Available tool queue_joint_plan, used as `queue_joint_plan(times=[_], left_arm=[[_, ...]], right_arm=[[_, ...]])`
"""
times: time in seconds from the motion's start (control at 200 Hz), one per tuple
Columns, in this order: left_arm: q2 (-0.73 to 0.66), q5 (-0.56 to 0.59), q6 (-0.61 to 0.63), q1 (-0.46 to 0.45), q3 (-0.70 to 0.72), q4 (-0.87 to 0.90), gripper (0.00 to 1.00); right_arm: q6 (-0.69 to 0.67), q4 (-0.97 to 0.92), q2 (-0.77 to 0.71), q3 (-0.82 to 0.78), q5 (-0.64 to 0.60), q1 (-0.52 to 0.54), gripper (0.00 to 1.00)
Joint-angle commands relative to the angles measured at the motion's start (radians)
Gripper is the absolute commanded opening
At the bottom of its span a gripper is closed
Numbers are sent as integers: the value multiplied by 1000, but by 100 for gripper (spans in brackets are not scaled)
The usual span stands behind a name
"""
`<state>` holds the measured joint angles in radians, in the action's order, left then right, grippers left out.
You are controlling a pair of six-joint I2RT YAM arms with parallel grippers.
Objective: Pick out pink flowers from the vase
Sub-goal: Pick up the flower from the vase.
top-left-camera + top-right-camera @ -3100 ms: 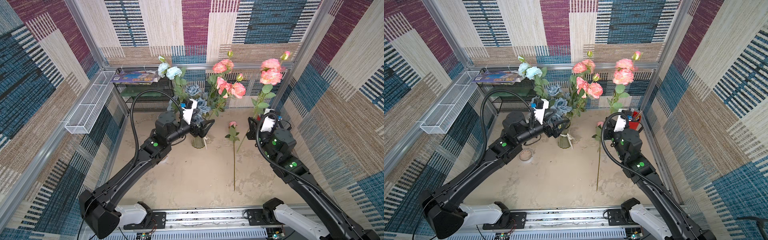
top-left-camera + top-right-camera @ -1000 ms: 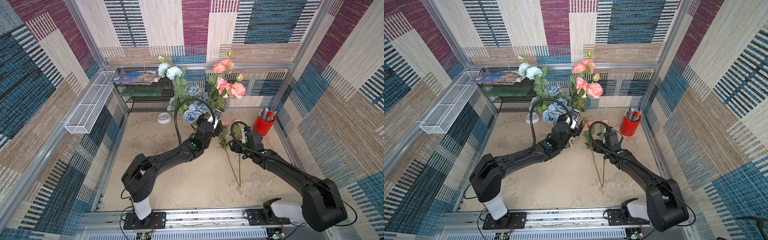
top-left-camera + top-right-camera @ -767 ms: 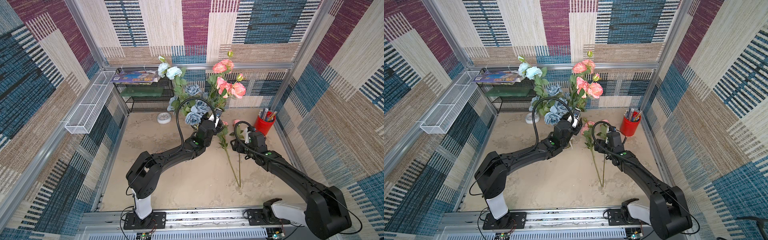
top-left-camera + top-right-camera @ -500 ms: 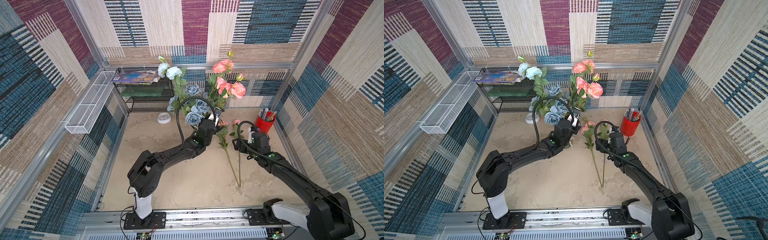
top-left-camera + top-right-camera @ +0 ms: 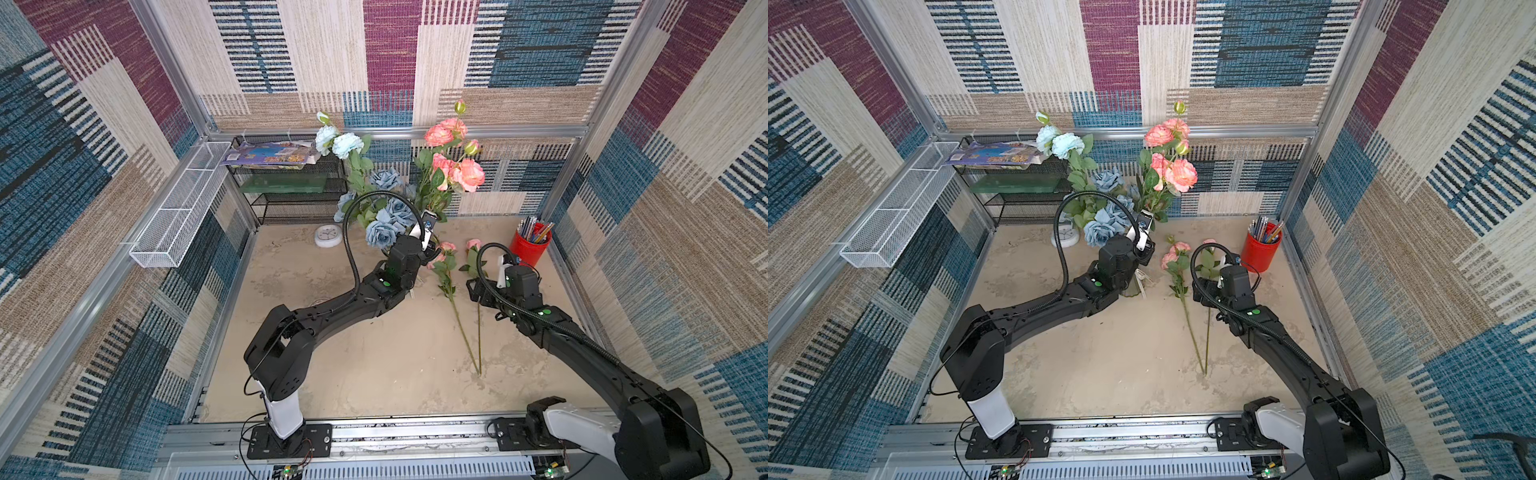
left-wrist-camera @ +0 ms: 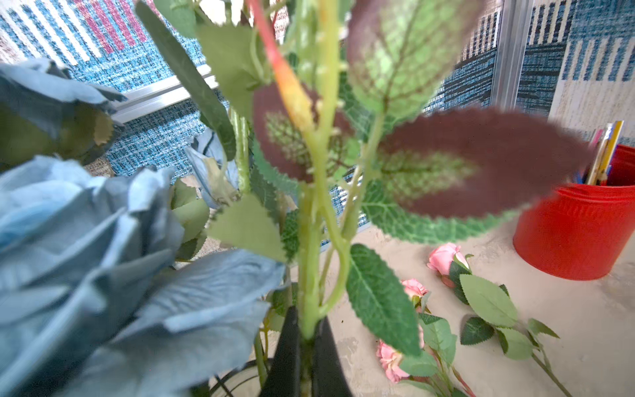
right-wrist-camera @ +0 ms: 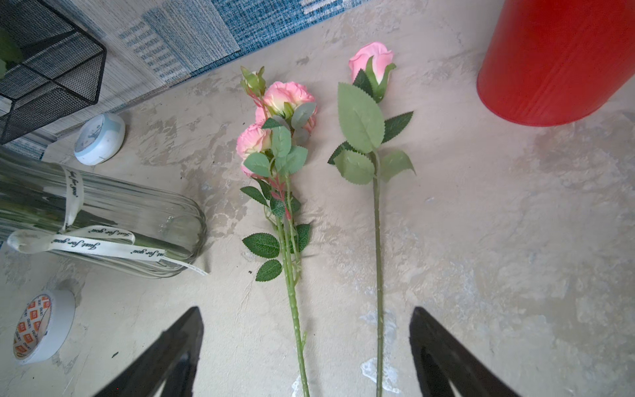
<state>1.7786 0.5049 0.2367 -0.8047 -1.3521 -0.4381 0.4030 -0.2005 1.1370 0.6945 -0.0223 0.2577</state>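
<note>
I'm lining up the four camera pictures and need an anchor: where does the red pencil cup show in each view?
Top views: the red pencil cup stands at the far right of the table, beside the right wall.
Left wrist: at the right edge, beyond the pink flowers that lie on the table.
Right wrist: top right corner, only its wall showing.
Shared landmark: the single pink rose lying nearest the cup.
</note>
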Motion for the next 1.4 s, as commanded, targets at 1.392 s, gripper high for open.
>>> queue_joint_plan(times=[1.392], left_arm=[[-192, -1334, -465, 114, -446, 228, 0]], right_arm=[[-25, 49, -255, 37, 169, 31, 97]])
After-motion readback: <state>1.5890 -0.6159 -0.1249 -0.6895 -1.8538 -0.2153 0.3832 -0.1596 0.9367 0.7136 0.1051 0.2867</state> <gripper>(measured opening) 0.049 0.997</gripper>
